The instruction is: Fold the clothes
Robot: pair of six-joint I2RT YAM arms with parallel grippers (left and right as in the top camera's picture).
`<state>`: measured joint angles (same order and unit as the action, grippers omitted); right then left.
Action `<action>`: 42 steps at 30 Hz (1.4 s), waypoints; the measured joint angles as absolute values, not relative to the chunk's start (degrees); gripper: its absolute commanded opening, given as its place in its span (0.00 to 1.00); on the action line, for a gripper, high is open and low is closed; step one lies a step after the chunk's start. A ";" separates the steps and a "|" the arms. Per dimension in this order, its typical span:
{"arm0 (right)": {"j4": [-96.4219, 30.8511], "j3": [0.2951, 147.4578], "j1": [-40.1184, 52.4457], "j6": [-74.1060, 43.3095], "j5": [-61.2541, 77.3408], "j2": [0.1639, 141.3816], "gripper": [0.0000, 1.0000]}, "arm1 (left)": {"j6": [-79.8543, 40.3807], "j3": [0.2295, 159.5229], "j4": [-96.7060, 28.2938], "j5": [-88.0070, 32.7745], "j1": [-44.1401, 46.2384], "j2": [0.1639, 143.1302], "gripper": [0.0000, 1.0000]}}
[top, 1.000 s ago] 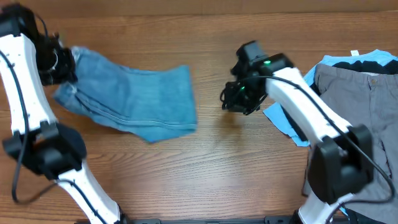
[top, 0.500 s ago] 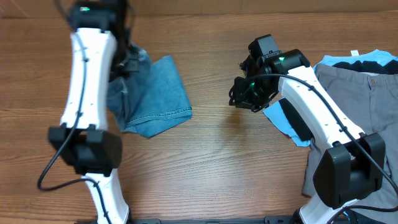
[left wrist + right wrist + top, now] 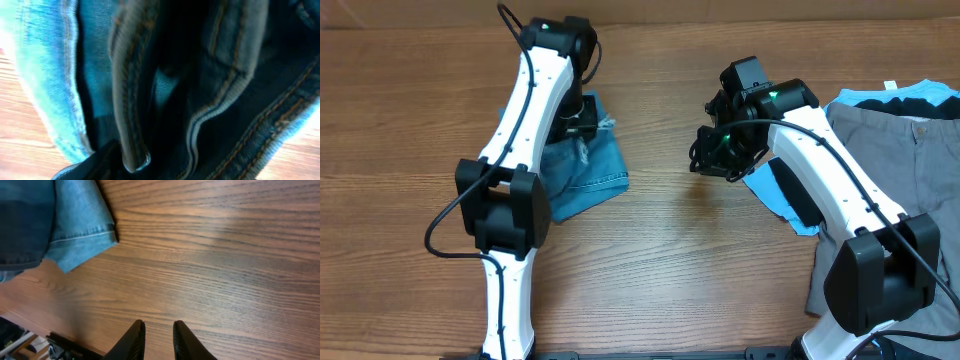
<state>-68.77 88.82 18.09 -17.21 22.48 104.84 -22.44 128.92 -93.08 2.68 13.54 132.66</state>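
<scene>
Since half a second ago my left arm has swung right and the shorts (image 3: 595,172) have bunched into a smaller heap beneath it; my right arm has not shifted.

The near part of the table (image 3: 670,280) is plain wood. Grey trousers (image 3: 890,160) run down the right side to the near edge, lying over a blue shirt (image 3: 775,197) whose corner pokes out to the left.

At mid-table the right gripper (image 3: 158,325) hovers over wood just beside that shirt corner, fingers drawn nearly together and holding nothing.

Left of centre lie the denim shorts. The left gripper (image 3: 582,115) is opening at their far edge, with the cloth pulled up to it and denim seams filling its camera.

Far right, something black (image 3: 910,100) shows above the trousers.
</scene>
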 measured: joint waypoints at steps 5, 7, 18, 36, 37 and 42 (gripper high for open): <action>-69.10 88.82 18.09 -16.05 22.50 104.84 0.30 | -22.20 131.37 -96.64 -0.10 12.56 132.68 1.00; -68.93 88.82 18.09 -15.75 22.48 104.84 0.32 | -21.04 133.12 -96.62 -1.28 11.25 132.64 1.00; -48.27 88.82 19.75 -12.05 37.78 104.84 0.48 | -17.06 133.82 -96.49 -3.53 -2.17 130.06 0.77; -48.12 88.82 24.14 -19.11 32.18 104.84 0.49 | -12.88 132.68 -91.26 -17.63 -3.09 129.91 0.69; -49.17 88.82 23.33 -19.27 31.18 104.84 0.49 | -12.84 132.68 -90.98 -17.96 -1.83 129.91 0.71; -50.61 88.82 19.75 -18.83 30.00 104.84 0.53 | -13.19 132.68 -90.41 -17.04 3.68 129.91 0.91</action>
<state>-50.61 88.82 19.75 -18.83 30.00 104.84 -13.19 132.68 -90.41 -17.04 3.68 129.91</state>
